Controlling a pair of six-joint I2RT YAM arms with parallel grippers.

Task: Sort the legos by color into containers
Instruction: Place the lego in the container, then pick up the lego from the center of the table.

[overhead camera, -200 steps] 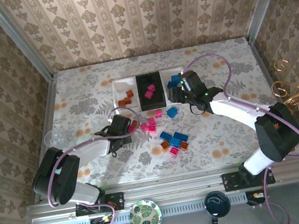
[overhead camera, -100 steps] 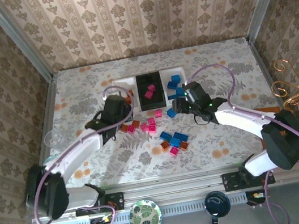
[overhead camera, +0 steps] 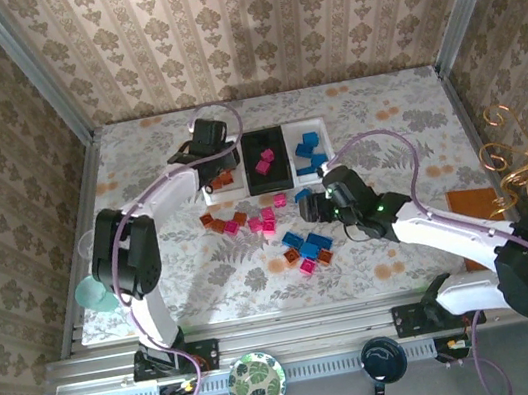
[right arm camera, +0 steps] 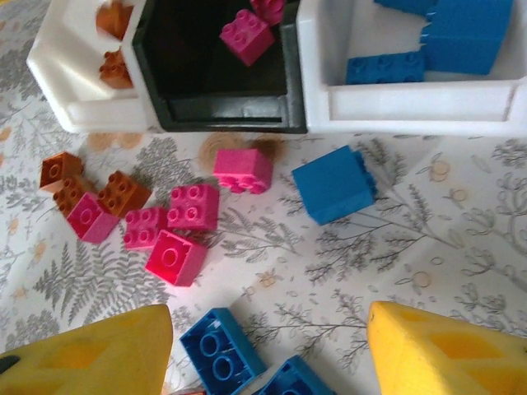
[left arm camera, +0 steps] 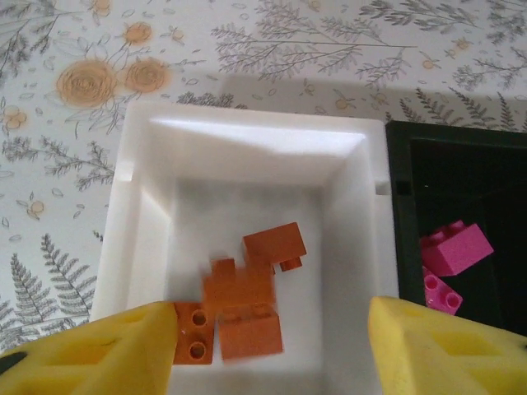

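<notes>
The left gripper (left arm camera: 272,350) is hanging released over the left white tray (left arm camera: 247,125), where orange bricks (left arm camera: 262,267) are lying, the nearest one blurred. The black tray (left arm camera: 394,173), holding pink bricks (left arm camera: 455,249), is running off the edge. The right gripper (right arm camera: 268,350), also released, is hovering above loose bricks (right arm camera: 185,210) on the table (right arm camera: 461,230), its fingertips cropped.

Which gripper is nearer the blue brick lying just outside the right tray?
Right gripper, just beside the blue brick; left gripper hangs over the left tray.
</notes>
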